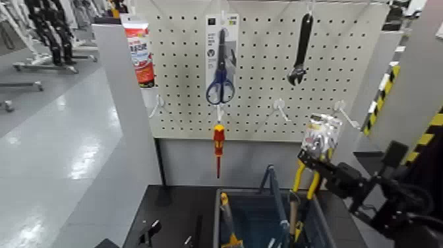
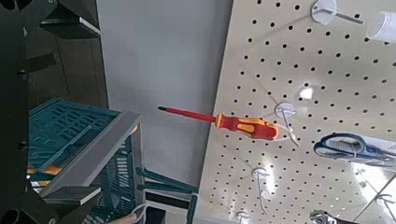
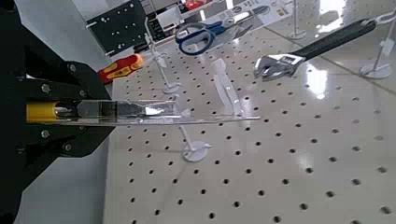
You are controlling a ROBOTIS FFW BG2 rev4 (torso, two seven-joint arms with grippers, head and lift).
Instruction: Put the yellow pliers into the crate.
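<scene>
Right gripper (image 1: 310, 160): clamped on the yellow pliers (image 1: 315, 158), gripping the retail card.
Yellow pliers: hanging above the crate's (image 1: 316, 217) right edge, handles downward.
Left gripper: low, barely visible; fingers open.

Blue-handled scissors (image 1: 220, 68) hung carded on white pegboard (image 1: 264, 99). Red-and-yellow screwdriver (image 1: 218, 146) dangled below scissors. Black wrench (image 1: 300, 49) hung farther along board. Red-and-white tube (image 1: 140, 51) sat at board's edge.
</scene>
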